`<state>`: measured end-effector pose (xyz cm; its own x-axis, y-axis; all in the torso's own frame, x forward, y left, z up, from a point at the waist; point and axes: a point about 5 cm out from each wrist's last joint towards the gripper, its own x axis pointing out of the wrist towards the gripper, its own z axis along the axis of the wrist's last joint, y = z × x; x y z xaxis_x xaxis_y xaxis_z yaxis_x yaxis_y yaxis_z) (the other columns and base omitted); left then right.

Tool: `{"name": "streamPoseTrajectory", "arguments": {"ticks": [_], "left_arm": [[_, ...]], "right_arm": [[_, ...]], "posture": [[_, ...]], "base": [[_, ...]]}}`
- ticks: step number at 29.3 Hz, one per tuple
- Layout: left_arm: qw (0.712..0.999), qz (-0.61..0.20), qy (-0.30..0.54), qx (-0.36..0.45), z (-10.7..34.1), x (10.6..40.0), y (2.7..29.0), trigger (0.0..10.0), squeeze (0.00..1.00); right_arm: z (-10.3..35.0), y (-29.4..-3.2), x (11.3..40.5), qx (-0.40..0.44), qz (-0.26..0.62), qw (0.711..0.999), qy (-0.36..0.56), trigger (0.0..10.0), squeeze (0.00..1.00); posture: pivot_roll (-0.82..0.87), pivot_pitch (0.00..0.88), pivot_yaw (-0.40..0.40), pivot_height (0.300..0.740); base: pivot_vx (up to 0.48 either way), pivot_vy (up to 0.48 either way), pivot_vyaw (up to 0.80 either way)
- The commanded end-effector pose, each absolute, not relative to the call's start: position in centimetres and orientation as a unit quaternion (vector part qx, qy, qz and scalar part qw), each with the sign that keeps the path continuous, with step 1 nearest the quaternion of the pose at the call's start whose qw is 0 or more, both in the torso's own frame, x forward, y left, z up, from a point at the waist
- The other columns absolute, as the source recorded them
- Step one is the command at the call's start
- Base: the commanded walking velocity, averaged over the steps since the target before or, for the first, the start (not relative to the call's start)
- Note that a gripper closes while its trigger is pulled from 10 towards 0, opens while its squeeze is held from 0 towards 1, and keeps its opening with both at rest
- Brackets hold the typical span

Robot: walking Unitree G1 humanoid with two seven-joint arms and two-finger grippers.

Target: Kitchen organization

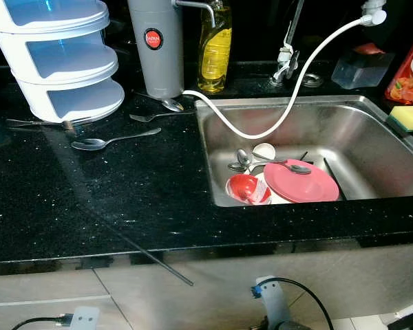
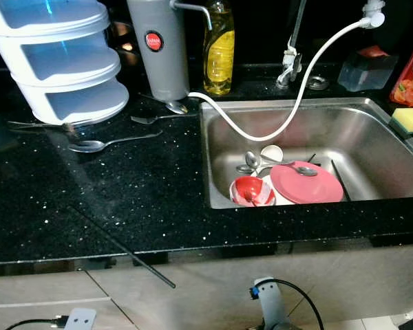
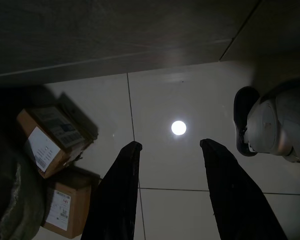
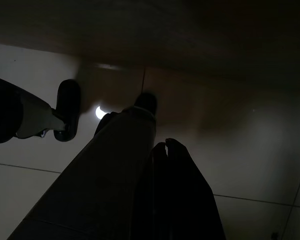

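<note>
A steel sink (image 1: 372, 148) is set into the black counter (image 1: 124, 199). At its front lie a pink plate (image 1: 301, 181) with a spoon (image 1: 296, 167) on it, a red bowl (image 1: 246, 188), a white cup (image 1: 264, 150) and more spoons (image 1: 242, 159). Loose on the counter are a large spoon (image 1: 100, 142), a fork and another spoon (image 1: 172, 104) by the grey canister. My left gripper (image 3: 170, 145) hangs open over the floor tiles. Also low over the floor, my right gripper (image 4: 166, 145) is shut with nothing in it.
A white three-tier rack (image 1: 62, 62) stands at the back left, then a grey canister (image 1: 155, 48) and a yellow soap bottle (image 1: 215, 45). A white hose (image 1: 289, 103) loops into the sink from the tap (image 1: 286, 58). A yellow sponge (image 1: 409, 117) lies at the right. Cardboard boxes (image 3: 45, 145) sit on the floor.
</note>
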<state>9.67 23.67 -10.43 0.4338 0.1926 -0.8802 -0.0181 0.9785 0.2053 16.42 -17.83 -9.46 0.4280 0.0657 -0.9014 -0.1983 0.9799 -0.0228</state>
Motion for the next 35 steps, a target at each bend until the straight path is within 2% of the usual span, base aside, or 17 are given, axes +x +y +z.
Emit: {"name": "streamPoseTrajectory", "arguments": {"ticks": [1,10,23,25,27,32,33,35], "left_arm": [[0.842,0.063,0.529,0.081,-10.4,9.5,24.0,10.0,0.00],[0.854,-0.002,0.519,0.009,-10.4,10.0,22.9,10.0,0.00],[0.834,-0.035,0.550,0.011,-10.6,9.5,22.8,10.0,0.00],[0.838,-0.031,0.545,-0.004,-10.6,9.5,22.7,10.0,0.00],[0.845,-0.037,0.531,-0.056,-10.5,9.7,22.2,10.0,0.00],[0.845,-0.069,0.515,-0.128,-10.4,9.9,21.1,10.0,0.00],[0.843,-0.077,0.520,-0.115,-10.4,9.9,21.1,10.0,0.00],[0.846,-0.077,0.527,-0.028,-10.4,10.1,21.8,10.0,0.00]], "right_arm": [[-9.5,-17.9,16.3,-0.062,0.077,0.843,0.529,10.0,0.00],[-9.6,-17.8,16.1,-0.062,0.078,0.841,0.532,10.0,0.00],[-9.8,-18.1,15.4,-0.060,0.071,0.838,0.538,10.0,0.00],[-9.8,-18.1,15.4,-0.061,0.071,0.837,0.539,10.0,0.00],[-9.8,-18.1,15.4,-0.062,0.072,0.837,0.538,10.0,0.00],[-9.8,-18.0,15.5,-0.060,0.073,0.838,0.537,10.0,0.00],[-9.8,-18.0,15.5,-0.059,0.072,0.838,0.537,10.0,0.00],[-9.8,-18.1,15.4,-0.058,0.070,0.838,0.538,10.0,0.00]], "posture": [[0.12,0.000,-0.001,0.740],[0.12,0.000,0.001,0.740],[0.12,0.000,0.010,0.740],[0.12,0.000,0.010,0.740],[0.12,0.000,0.007,0.740],[0.11,0.000,0.010,0.740],[0.11,0.000,0.010,0.740],[0.10,0.000,0.017,0.740]], "base": [[0.000,0.000,0.00],[0.000,0.000,0.00],[0.000,0.000,0.00],[0.000,0.000,0.00],[0.000,0.000,0.00],[0.000,0.000,0.00],[0.000,0.000,0.00],[0.000,0.000,0.00]]}}
